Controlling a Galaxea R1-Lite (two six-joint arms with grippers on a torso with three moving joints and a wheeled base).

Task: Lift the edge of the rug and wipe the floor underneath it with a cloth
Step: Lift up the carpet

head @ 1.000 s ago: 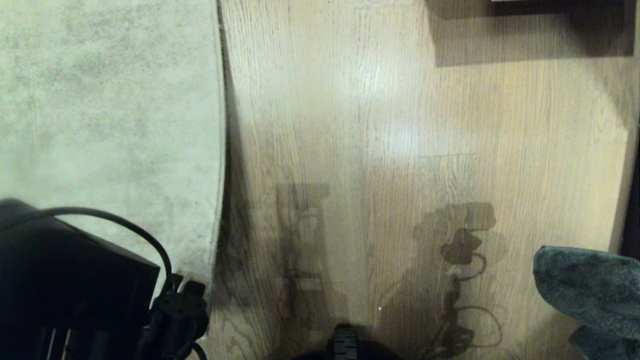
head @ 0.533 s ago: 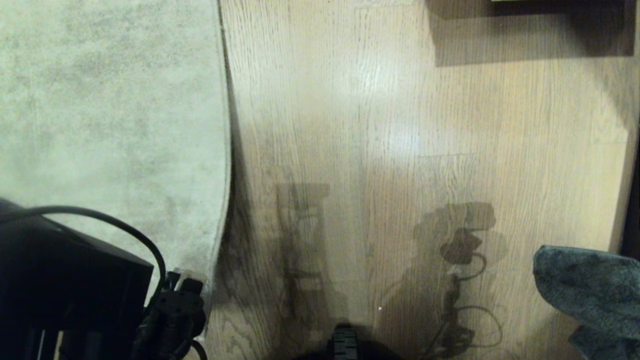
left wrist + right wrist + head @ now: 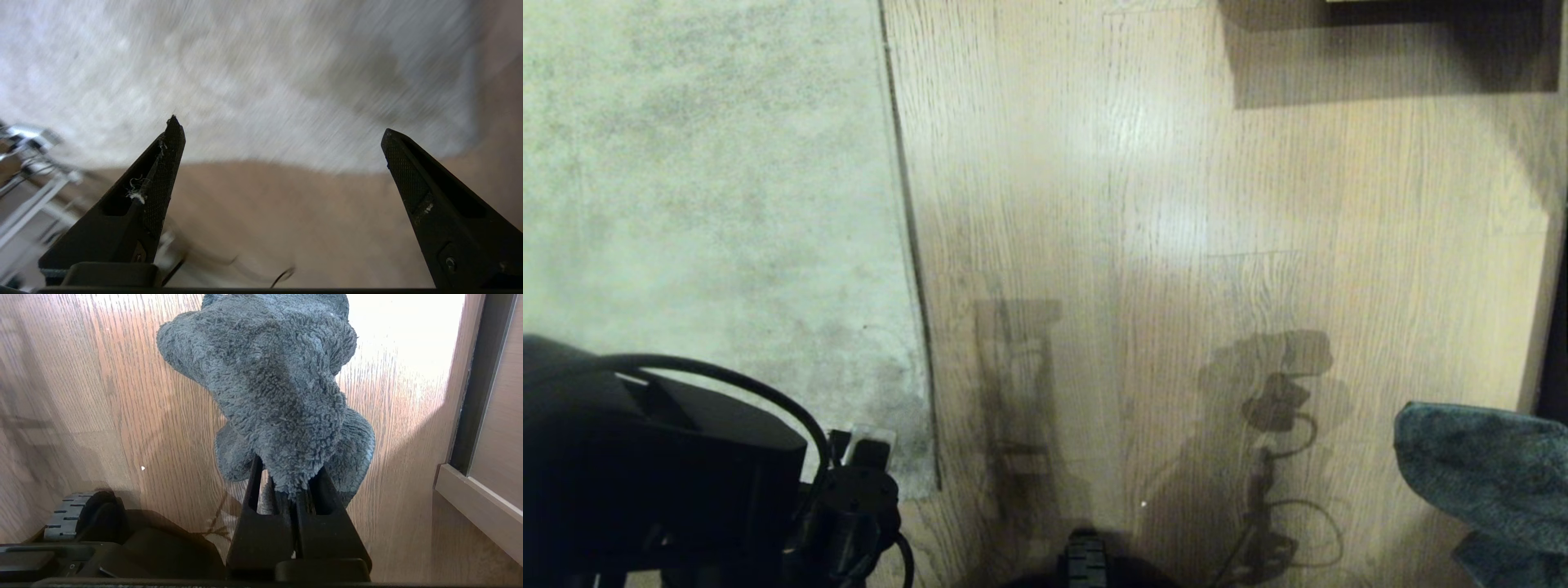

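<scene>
The left gripper [image 3: 282, 130] stood wide open and held nothing; its fingers [image 3: 163, 171] hung apart above the rug [image 3: 245, 73] edge and bare floor [image 3: 286, 216]. The right gripper [image 3: 292, 486] was clamped on the cloth [image 3: 278, 384], which bunched out beyond the fingertips above the floor [image 3: 122, 396].

In the head view the rug [image 3: 703, 204] lay flat on the left, its dark trimmed edge running along the floor [image 3: 1176, 204]. The left arm [image 3: 662, 474] sat low at the near left over the rug corner. The cloth [image 3: 1486, 474] showed at the near right. No containers were visible.
</scene>
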